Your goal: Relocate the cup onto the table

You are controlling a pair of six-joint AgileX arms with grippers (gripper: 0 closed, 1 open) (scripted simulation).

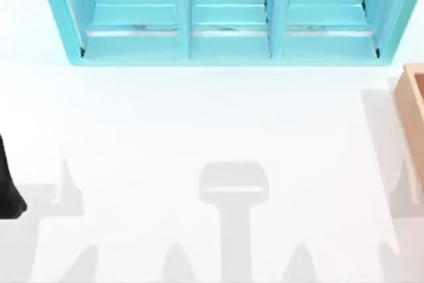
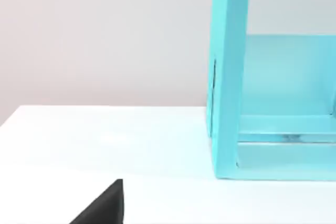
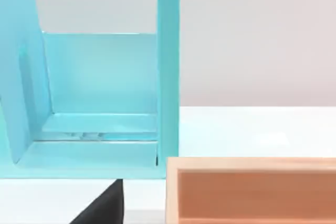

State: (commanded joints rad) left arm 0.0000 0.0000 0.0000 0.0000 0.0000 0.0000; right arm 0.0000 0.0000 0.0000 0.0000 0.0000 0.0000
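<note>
A wide, plain white table (image 1: 199, 117) lies before a pair of AgileX arms, with a turquoise three-bay shelf unit (image 1: 185, 11) along its far edge and a tan wooden box (image 1: 414, 97) at its right side. The black left arm (image 1: 10, 183) is parked at the table's left edge. A dark sliver of the left end effector (image 2: 102, 208) points toward the shelf unit's outer wall, and a matching sliver of the right end effector (image 3: 102, 208) faces the shelf unit's right bay and the wooden box just beside it.

How far either end effector is open, or whether it has hold of anything, cannot be told. Where the cup stands cannot be told either (the three bays and the inside of the box look bare from these angles).

The job appears to be at its very start, in the search-and-approach step, with both arms low and well apart from the shelf. The next move likely calls for finding the cup, bringing the nearer end effector over it, and closing around its narrow body before setting it down on open table.
</note>
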